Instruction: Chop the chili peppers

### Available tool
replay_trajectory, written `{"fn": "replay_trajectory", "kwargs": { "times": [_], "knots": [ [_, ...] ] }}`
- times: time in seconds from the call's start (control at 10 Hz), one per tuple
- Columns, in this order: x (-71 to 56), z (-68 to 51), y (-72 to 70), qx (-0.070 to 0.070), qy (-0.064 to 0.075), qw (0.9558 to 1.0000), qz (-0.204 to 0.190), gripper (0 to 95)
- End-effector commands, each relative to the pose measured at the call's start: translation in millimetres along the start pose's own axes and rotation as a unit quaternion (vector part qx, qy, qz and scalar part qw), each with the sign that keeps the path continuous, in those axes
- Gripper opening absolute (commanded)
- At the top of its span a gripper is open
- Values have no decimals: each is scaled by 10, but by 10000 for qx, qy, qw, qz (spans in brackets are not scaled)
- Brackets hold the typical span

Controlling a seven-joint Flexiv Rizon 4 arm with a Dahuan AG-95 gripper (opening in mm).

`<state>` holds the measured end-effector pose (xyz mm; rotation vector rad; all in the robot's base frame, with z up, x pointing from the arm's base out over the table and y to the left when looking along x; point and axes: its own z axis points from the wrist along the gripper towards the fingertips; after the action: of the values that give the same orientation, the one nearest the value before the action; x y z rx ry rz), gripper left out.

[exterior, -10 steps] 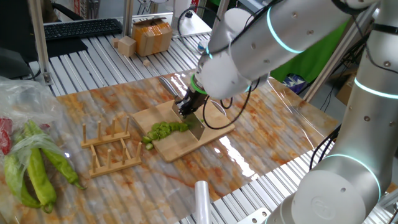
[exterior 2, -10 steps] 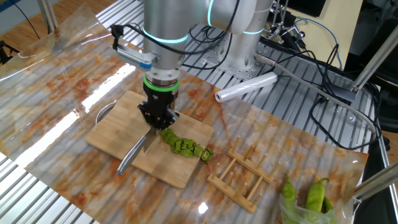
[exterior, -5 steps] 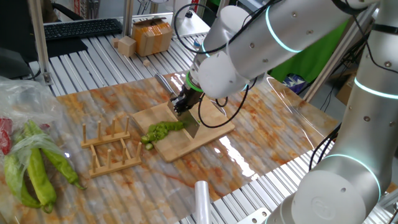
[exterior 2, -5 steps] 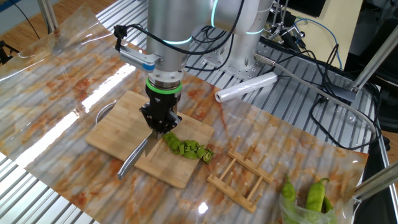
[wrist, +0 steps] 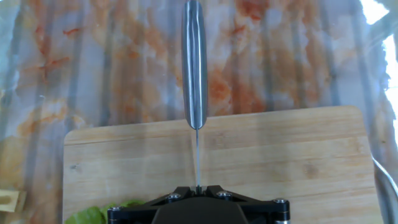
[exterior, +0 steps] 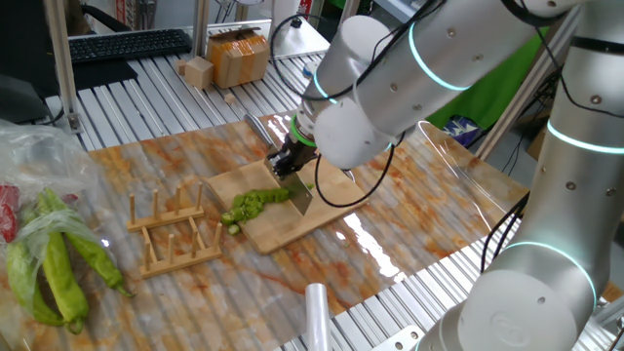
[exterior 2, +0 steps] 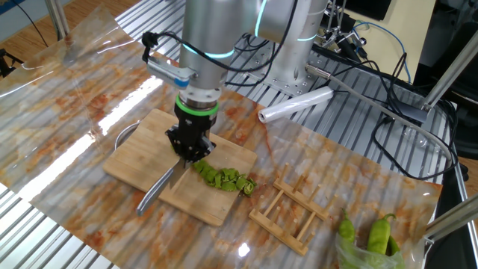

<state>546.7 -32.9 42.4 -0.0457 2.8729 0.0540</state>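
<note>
The chili peppers lie as a row of small bright-green chunks on the near-left part of the wooden cutting board. My gripper stands right over the board at the row's end, shut on a knife. In the other fixed view the knife's metal handle slants down off the board's edge, with the chili peppers just right of my gripper. The hand view shows the knife running straight away from the shut jaws across the cutting board, with the chili peppers just showing at lower left.
A wooden rack stands left of the board, close to the chili row. Large uncut green peppers lie in a plastic bag at the far left. A roll of film lies in front of the board, and a cardboard box stands further back.
My gripper and the knife have shifted a little along the board toward the chili row. The chunks are bunched slightly closer together.
</note>
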Motion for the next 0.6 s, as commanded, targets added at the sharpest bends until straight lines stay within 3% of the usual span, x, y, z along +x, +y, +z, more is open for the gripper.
{"fn": "replay_trajectory", "kwargs": {
  "times": [0.1, 0.3, 0.6],
  "knots": [
    [34, 61, -15, 47, -77, 10000, 12, 0],
    [86, 67, -6, 42, -80, 10000, 19, 0],
    [61, 44, 0, 2, -25, 10000, 49, 0]
  ]
}}
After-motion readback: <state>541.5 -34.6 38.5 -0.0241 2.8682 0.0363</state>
